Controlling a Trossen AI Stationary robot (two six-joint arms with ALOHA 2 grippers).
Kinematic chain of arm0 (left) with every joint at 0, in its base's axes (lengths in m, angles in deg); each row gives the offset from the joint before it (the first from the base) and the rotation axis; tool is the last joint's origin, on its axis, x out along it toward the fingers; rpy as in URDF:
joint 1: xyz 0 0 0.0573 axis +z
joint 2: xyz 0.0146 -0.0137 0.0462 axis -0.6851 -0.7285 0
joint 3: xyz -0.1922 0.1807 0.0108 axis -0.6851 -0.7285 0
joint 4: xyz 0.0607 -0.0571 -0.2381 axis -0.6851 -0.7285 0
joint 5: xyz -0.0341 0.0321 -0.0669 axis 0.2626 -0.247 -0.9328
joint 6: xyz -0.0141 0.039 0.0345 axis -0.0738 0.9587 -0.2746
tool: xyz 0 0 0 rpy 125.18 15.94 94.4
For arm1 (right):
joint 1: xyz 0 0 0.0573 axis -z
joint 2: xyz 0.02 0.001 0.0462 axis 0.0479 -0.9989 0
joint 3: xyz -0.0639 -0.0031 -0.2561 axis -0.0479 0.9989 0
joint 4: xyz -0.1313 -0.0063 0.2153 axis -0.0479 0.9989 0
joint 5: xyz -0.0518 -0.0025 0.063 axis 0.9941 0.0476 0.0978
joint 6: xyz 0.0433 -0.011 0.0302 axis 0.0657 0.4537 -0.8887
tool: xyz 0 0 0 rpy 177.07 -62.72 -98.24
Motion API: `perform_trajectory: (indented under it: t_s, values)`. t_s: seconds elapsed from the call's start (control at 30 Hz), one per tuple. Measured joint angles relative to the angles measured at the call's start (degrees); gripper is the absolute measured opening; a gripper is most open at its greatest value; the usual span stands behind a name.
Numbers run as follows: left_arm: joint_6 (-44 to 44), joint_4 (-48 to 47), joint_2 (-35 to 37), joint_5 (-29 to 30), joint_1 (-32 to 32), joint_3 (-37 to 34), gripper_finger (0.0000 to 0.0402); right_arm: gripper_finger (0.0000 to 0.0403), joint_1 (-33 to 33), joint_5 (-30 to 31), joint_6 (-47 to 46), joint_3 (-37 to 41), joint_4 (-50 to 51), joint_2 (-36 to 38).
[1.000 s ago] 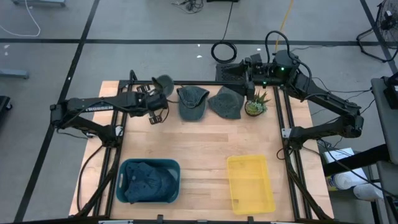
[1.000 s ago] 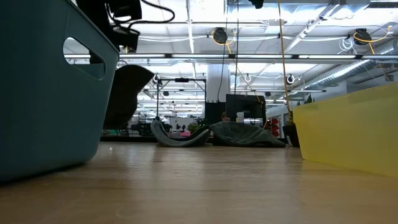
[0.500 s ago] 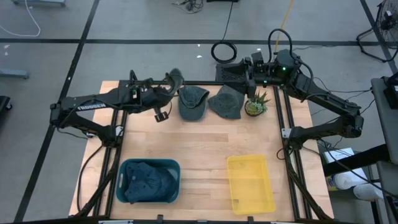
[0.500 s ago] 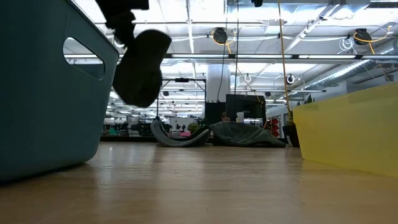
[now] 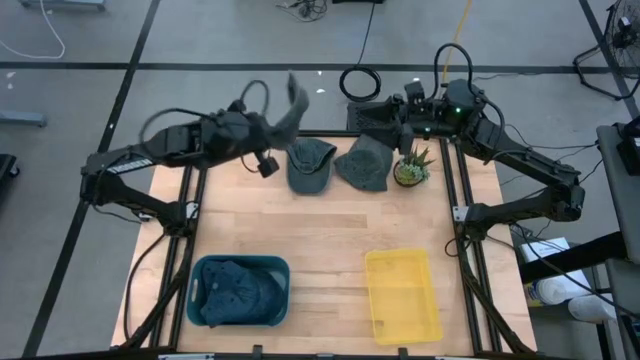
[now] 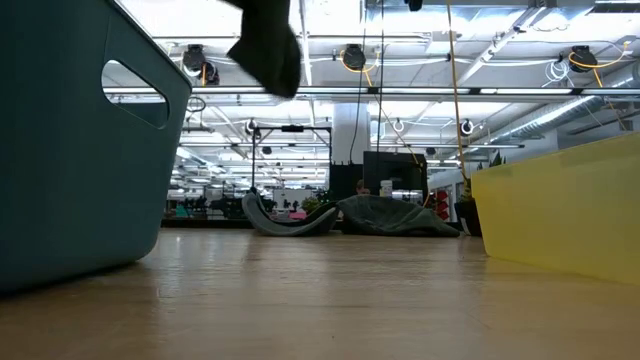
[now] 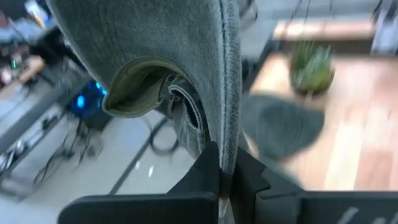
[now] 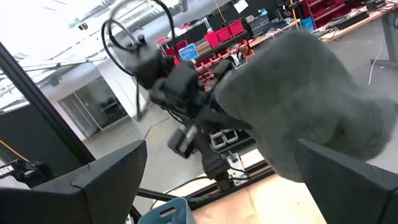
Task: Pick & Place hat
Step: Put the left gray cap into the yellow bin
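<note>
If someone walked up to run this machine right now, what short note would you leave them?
Left end effector: shut on a grey hat, held in the air at the table's far edge.
Right end effector: open, waiting at the far right beside the potted plant.
Two more hats lie on the table at the far side. The teal bin at the near left already holds hats; the yellow bin looks empty.
Left: place the held hat in a bin, then the other two.

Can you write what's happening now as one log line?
left gripper: shut on hat, lifted | right gripper: open, waiting | two hats on table
</note>
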Motion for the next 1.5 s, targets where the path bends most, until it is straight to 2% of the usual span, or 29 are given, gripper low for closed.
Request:
perform_trajectory:
  t_s: [0.23, 0.53, 0.73, 1.0, 1.3, 1.5]
  values:
    - [3.9, 10.1, 0.0, -4.1, 0.0, 5.0, 0.0009, 0.0394, 0.2, 0.1, -2.8, 0.0, -1.7, 0.0]
    - [6.8, 21.2, 0.0, -12.1, 0.0, 8.9, 0.0009, 0.0394, 0.2, 0.1, -5.3, 0.0, -1.7, 0.0]
    - [7.0, 28.9, 0.0, -18.1, 0.0, 9.3, 0.0009, 0.0394, 0.2, 0.1, -6.8, 0.0, -5.3, 0.0]
    - [5.2, 33.5, 0.0, -24.4, -0.2, 9.3, 0.0009, 0.0394, 0.2, 0.1, -8.8, 0.0, -12.7, -0.1]
    - [4.7, 35.5, -0.4, -25.6, -2.9, 9.3, 0.0009, 0.0394, 0.0, 0.2, -8.9, 0.0, -20.1, -2.5]
    - [4.2, 35.4, -1.5, -25.5, -3.8, 9.3, 0.0009, 0.0394, 0.0, -0.6, -13.7, 0.0, -28.8, -5.2]
